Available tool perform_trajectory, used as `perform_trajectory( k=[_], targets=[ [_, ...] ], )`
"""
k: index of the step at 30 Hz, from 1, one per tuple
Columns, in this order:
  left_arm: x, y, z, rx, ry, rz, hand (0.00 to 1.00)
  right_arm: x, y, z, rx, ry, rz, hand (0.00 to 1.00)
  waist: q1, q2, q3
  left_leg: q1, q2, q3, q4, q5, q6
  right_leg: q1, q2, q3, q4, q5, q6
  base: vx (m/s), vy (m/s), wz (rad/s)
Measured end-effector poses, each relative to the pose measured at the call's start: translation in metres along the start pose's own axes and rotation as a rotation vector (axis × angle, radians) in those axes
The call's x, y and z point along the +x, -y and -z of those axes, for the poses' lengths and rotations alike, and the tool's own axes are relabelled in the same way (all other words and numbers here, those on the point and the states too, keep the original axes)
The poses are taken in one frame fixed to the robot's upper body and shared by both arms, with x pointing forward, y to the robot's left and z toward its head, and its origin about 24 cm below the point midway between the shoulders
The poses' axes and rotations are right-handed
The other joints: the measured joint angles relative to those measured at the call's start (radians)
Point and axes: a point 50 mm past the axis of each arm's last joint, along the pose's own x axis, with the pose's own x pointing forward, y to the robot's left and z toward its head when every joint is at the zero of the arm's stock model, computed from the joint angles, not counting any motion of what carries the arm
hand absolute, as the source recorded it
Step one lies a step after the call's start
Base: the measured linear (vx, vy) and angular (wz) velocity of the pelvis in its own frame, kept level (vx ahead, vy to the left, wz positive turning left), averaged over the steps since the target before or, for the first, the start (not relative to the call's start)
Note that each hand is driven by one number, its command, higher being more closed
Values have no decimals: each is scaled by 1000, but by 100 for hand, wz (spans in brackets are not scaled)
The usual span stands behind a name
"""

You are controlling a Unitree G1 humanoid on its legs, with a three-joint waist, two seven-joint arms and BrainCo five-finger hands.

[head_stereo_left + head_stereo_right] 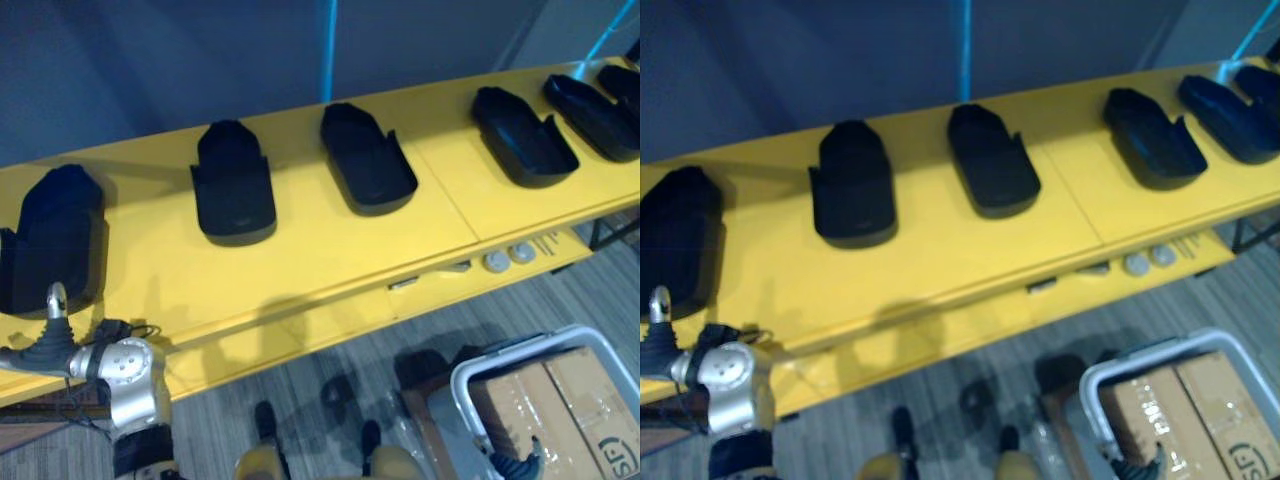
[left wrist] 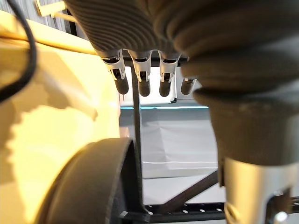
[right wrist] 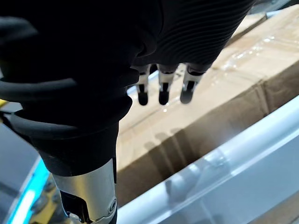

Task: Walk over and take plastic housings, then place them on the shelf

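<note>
Fingers (image 2: 143, 79) of our left hand (image 1: 48, 348) hang straight and slightly apart, with nothing between them and the thumb (image 2: 247, 186). That hand sits low at our left, at the near end of the leftmost housing (image 1: 55, 240). The housing's curved black rim shows just beside the thumb in the left wrist view. We cannot tell whether hand and housing touch.

We see a row of black plastic housings lying on the yellow shelf (image 1: 330, 265), each apart from the next. To the right of the leftmost housing come a second housing (image 1: 233, 185), a third housing (image 1: 367, 158) and a fourth housing (image 1: 523, 137). A fifth housing (image 1: 590, 115) lies close beside the fourth, near the shelf's far right end.

Our right hand (image 3: 196, 32) hangs low at our right, well apart from the shelf. Its fingers (image 3: 162, 91) are relaxed and spread a little, and they hold nothing. Below them lies a cardboard box (image 1: 560, 400) inside a light grey bin (image 1: 468, 385) on the floor. Two small round discs (image 1: 509, 257) rest on the lower yellow ledge (image 1: 330, 310) under the shelf.
</note>
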Motion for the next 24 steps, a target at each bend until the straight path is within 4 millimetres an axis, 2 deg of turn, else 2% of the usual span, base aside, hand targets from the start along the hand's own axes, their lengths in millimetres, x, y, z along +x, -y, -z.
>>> perform_trajectory(
  k=[9,14,19,24],
  targets=[
    [0,4,12,1,-80,-1,0,0,-4,-5,1,17,-17,0,0,4,3,4,1,4,0,-8,-6,4,1,2,1,-1,0,31,-16,0],
    [-1,9,10,-39,-94,-4,0,2,-7,-10,10,30,-32,0,0,10,11,14,3,7,0,-12,-8,5,2,5,4,-10,-8,6,-2,-2],
    [-3,22,2,-109,-111,-3,0,6,-4,-12,-17,43,-38,0,-2,5,36,-6,7,21,0,-12,-8,-28,4,28,20,-5,0,-2,3,-9],
    [3,40,-17,-205,-89,-9,0,7,-3,-12,-20,44,-36,0,-4,-15,66,-18,7,30,1,-11,-7,-50,5,38,33,-3,2,3,4,-2]
  ],
)
